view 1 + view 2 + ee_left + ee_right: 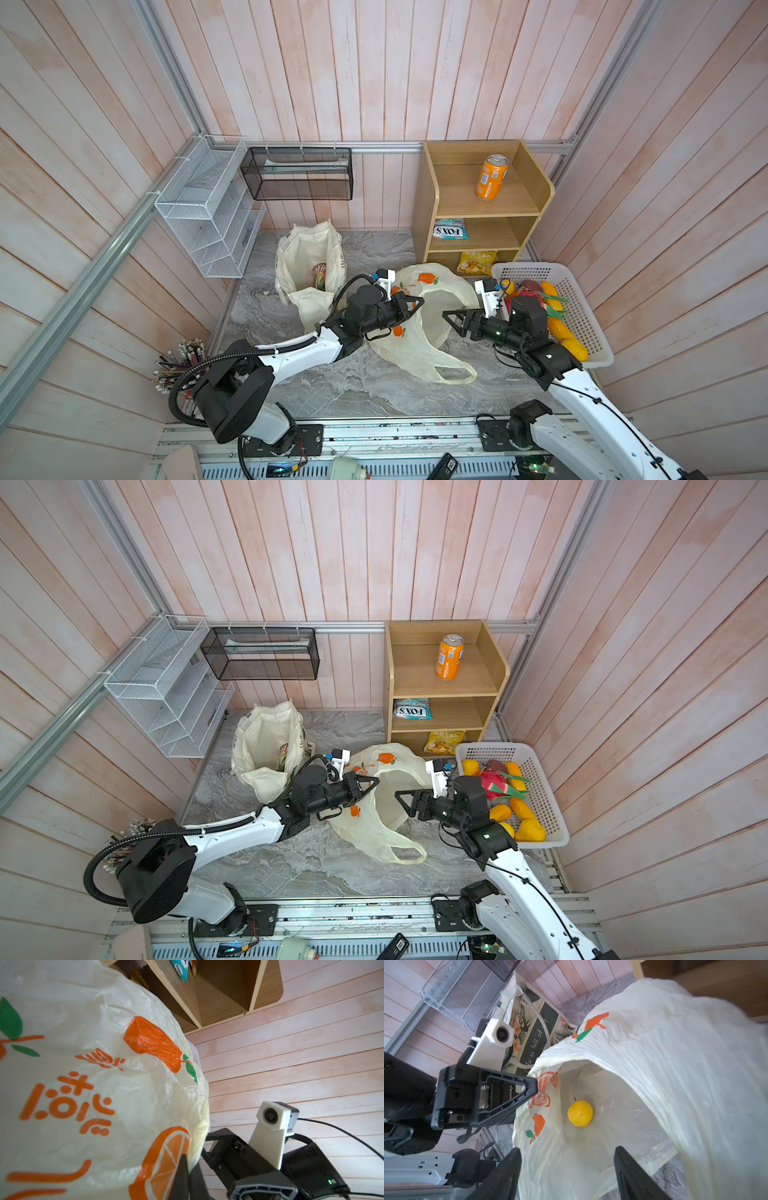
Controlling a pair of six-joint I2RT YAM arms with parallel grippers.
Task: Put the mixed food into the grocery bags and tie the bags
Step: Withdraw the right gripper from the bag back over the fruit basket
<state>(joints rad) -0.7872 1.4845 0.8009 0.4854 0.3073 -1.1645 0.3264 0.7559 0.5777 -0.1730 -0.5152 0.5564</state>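
The thin cream plastic grocery bag [415,349] [374,833] printed with orange fruits lies mid-table with its mouth held open. My left gripper [419,301] [376,781] [188,1158] is shut on the bag's rim [544,1076] and lifts it. My right gripper [451,322] [401,798] [568,1150] is open and empty at the mouth, facing in. One yellow toy fruit [580,1113] rests inside the bag. The cream canvas tote [309,257] [266,737] [533,1028] stands open at the back left with a packet [320,276] in it.
A white basket [536,268] at the right holds several yellow, orange and red toy fruits [559,328]. The wooden shelf [482,208] carries an orange can [491,176], a teal packet [451,228] and a yellow packet [476,262]. Wire racks [208,208] hang on the left wall.
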